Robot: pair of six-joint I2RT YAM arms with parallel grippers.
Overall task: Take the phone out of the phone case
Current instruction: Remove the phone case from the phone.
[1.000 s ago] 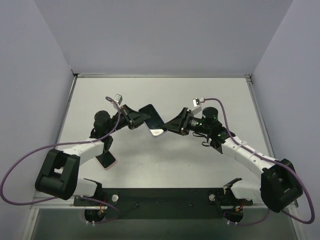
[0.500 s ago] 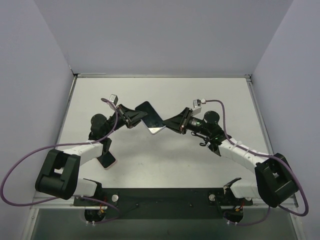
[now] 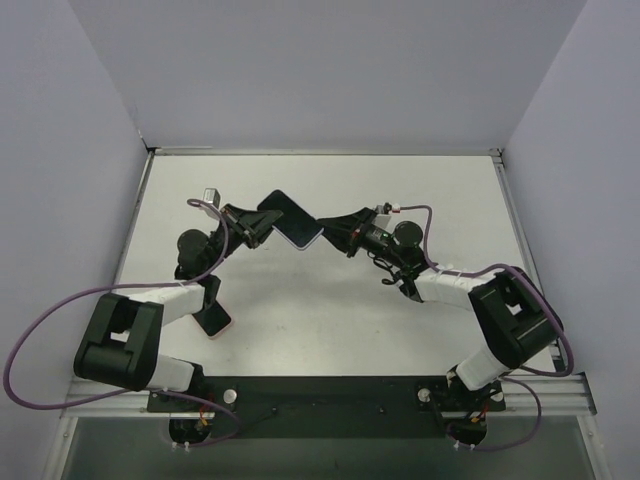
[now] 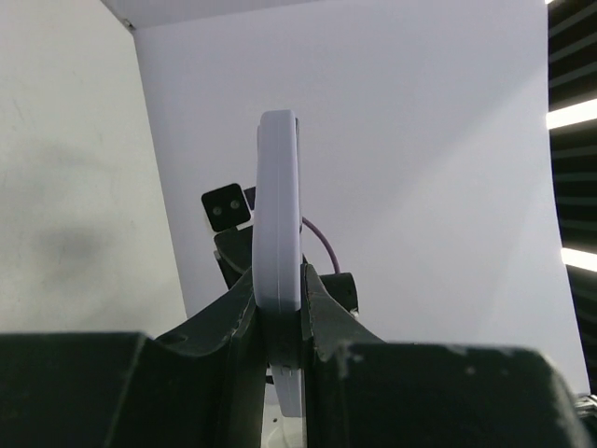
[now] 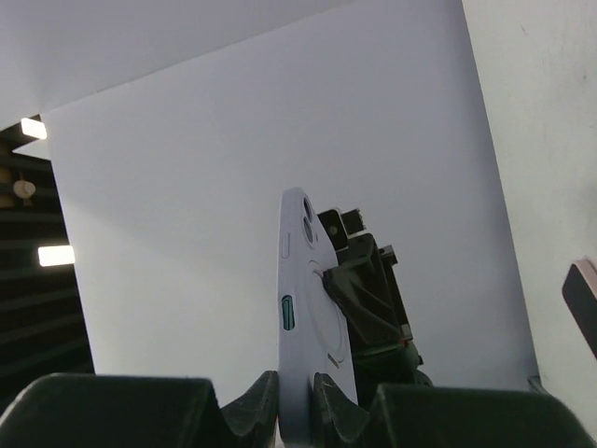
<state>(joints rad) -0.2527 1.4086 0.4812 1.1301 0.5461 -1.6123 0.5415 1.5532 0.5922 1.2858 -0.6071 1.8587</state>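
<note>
Above the pale-walled white table, left claw and right claw pinch the phone case.

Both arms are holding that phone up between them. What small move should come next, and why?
Probably a slight twist by the right gripper while the left gripper holds firm, to start peeling the lavender case off a corner. Both grippers are shut on opposite ends of the phone, which is raised off the table and looks still fully cased.
</note>
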